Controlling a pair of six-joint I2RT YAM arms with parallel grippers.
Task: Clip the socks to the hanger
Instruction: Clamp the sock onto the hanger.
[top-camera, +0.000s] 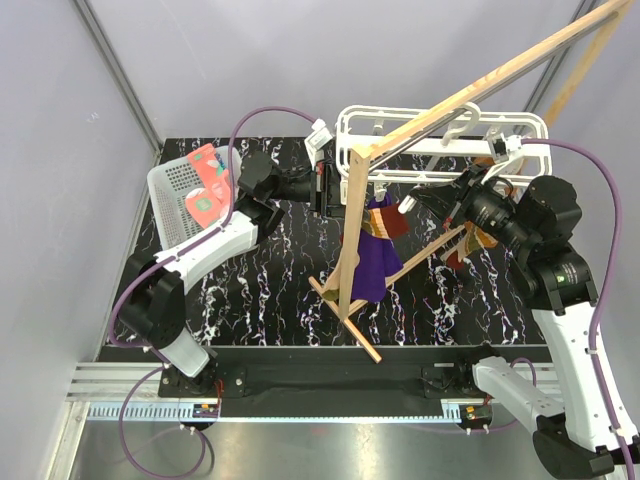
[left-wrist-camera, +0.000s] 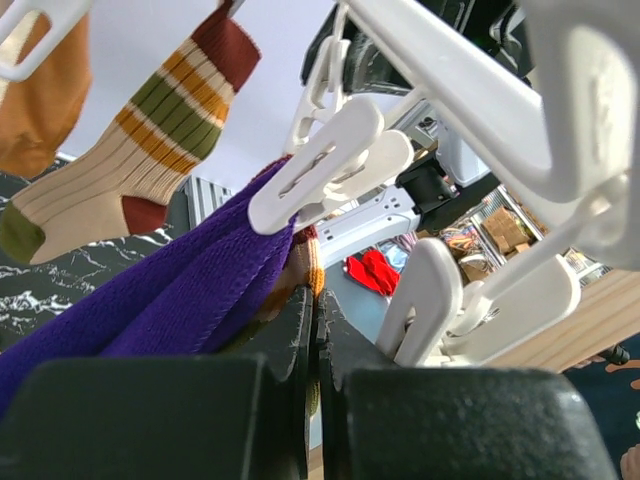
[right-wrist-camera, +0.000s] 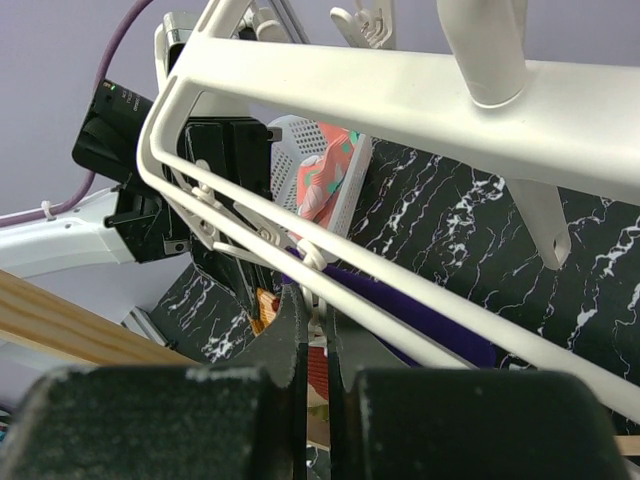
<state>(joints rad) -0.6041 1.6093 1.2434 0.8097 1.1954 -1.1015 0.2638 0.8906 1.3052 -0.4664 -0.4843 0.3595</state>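
Closest in: left gripper (left-wrist-camera: 316, 325), filling the foreground of its wrist view, fingers pressed together, a striped sock pinched between them. Just beyond, white clips (left-wrist-camera: 330, 165) dangle from the hanger (left-wrist-camera: 450, 90); one clip's tip meets the top of the purple cloth (left-wrist-camera: 150, 300). A tan sock (left-wrist-camera: 130, 150), ribbed, with olive toe and brown-orange-green stripes, hangs upper left beside an orange-brown cloth (left-wrist-camera: 35, 100). The right gripper (right-wrist-camera: 315, 305) is likewise closed, tips against the hanger's double bars; grip on anything cannot be told. Overhead, the hanger, a white rectangular frame, hangs on the wooden rail stand (top-camera: 352, 230) at the far side of the table (top-camera: 270, 290). Pink socks (top-camera: 208, 185) with teal patches lie in a white basket (top-camera: 170, 195), far left.
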